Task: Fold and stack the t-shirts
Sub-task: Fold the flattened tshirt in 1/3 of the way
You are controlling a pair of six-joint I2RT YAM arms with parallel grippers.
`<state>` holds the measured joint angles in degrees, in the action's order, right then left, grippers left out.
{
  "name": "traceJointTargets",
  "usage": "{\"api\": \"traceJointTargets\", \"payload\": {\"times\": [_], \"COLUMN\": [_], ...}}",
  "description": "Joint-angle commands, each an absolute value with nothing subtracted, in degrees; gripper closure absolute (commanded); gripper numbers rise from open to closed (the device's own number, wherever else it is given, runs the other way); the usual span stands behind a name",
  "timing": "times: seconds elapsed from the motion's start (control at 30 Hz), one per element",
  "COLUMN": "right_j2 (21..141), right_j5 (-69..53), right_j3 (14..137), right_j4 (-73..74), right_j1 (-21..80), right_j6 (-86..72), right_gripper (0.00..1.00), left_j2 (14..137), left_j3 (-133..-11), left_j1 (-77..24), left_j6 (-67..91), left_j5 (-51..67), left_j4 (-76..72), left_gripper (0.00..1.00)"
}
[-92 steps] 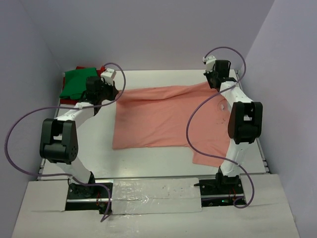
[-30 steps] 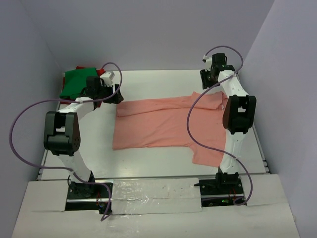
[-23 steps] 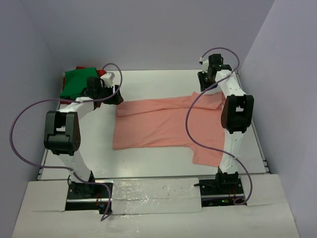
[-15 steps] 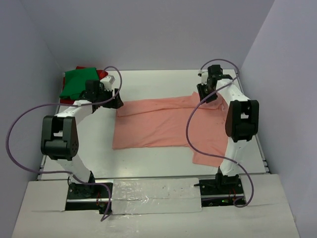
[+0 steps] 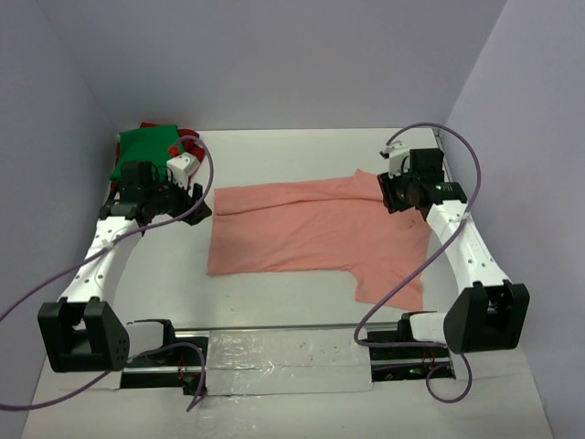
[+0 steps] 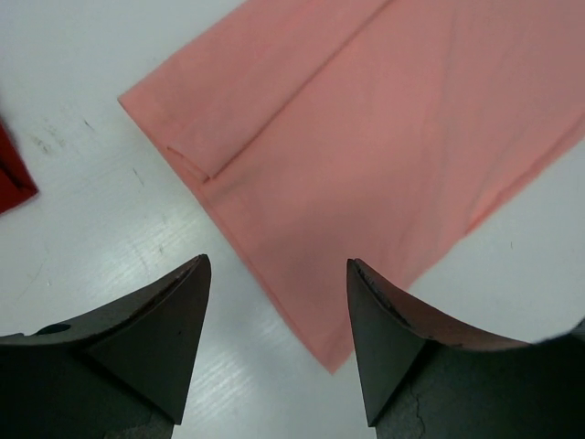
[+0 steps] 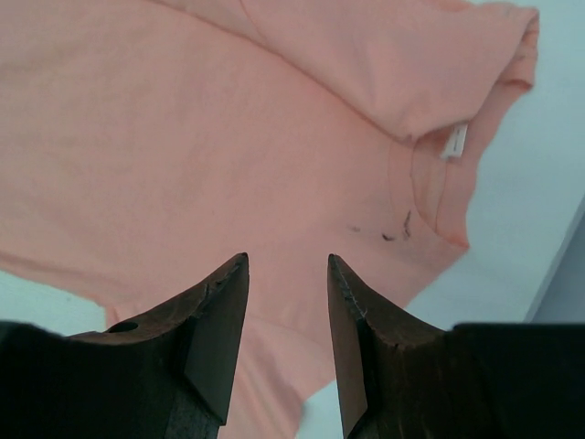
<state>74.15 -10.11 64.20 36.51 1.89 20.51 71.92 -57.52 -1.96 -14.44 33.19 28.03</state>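
Note:
The salmon-pink t-shirt (image 5: pixel 311 229) lies flat mid-table, its far edge folded over toward me in a strip. The green t-shirt (image 5: pixel 142 151) sits folded at the back left, and the dark red one (image 5: pixel 189 144) pokes out beside it. My left gripper (image 5: pixel 196 205) hovers open just off the pink shirt's left edge; in the left wrist view its gripper (image 6: pixel 277 265) is empty above the shirt's corner (image 6: pixel 366 183). My right gripper (image 5: pixel 390 192) hangs open over the collar end; in the right wrist view the gripper (image 7: pixel 288 261) holds nothing, the collar label (image 7: pixel 452 142) beyond it.
The white table (image 5: pixel 274 293) is boxed in by lilac walls (image 5: pixel 292 64) on three sides. A taped strip (image 5: pixel 288 347) runs along the near edge between the arm bases. A corner of the dark red shirt (image 6: pixel 11 178) shows at the left of the left wrist view.
Both arms have drawn back from the far edge of the pink shirt, the left gripper outward to the left, the right toward me. The shirt itself has stayed put.

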Motion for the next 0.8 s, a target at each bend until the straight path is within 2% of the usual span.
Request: {"api": "traceJointTargets", "payload": {"times": [0.0,0.17,0.43,0.5,0.57,0.77], "right_j2": [70.41,62.24,51.16,48.88,48.52,50.63], "right_j5": [-6.26,-6.42,-5.81,-3.43,-2.64,-1.58], "right_j3": [59.17,51.44,43.25,41.49,41.74,44.56], "right_j4": [35.77,35.86,39.11,38.67,40.85,43.07], "right_j1": [1.67,1.41,0.8,0.44,0.44,0.35], "right_j6": [22.15,22.76,24.43,25.48,27.06,26.81], "right_gripper": [0.53,0.52,0.51,0.45,0.42,0.42], "left_j2": [68.65,63.91,58.18,58.36,59.49,65.29], "left_j3": [-55.64,-52.13,-47.03,-45.71,-45.01,-45.7], "left_j1": [-0.44,0.61,3.51,3.69,3.87,4.04], "left_j6": [-22.75,-30.92,-34.19,-34.54,-34.28,-32.79], "left_j5": [37.35,37.27,33.57,33.4,33.22,37.78], "left_j4": [40.76,49.47,48.87,47.9,46.33,39.47], "left_gripper": [0.31,0.32,0.32,0.32,0.32,0.34]}}
